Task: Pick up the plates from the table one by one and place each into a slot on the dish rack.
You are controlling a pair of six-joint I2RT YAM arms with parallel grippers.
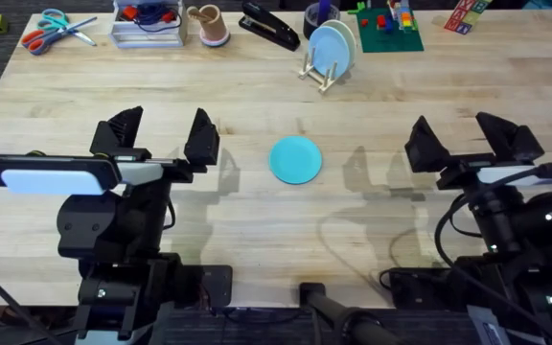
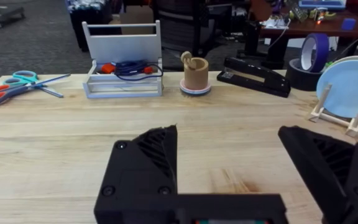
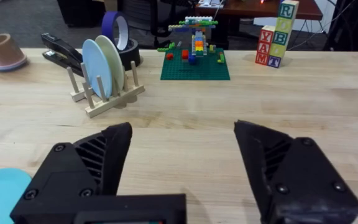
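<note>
Turquoise plate point(image 1: 296, 159) is lying flat on the table point(image 1: 257, 220) between the left gripper point(image 1: 161, 134) and right gripper point(image 1: 463, 134), both gaping apart and holding nothing.

turquoise plate point(image 1: 296, 159), pale blue plate point(image 1: 333, 47), perhaps cream behind it

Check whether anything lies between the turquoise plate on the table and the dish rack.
Nothing visible does. The turquoise plate lies flat on bare table, and the wood between it and the dish rack holds nothing. The rack already carries two pale plates. Both grippers, left gripper and right gripper, are open and apart from it.
</note>
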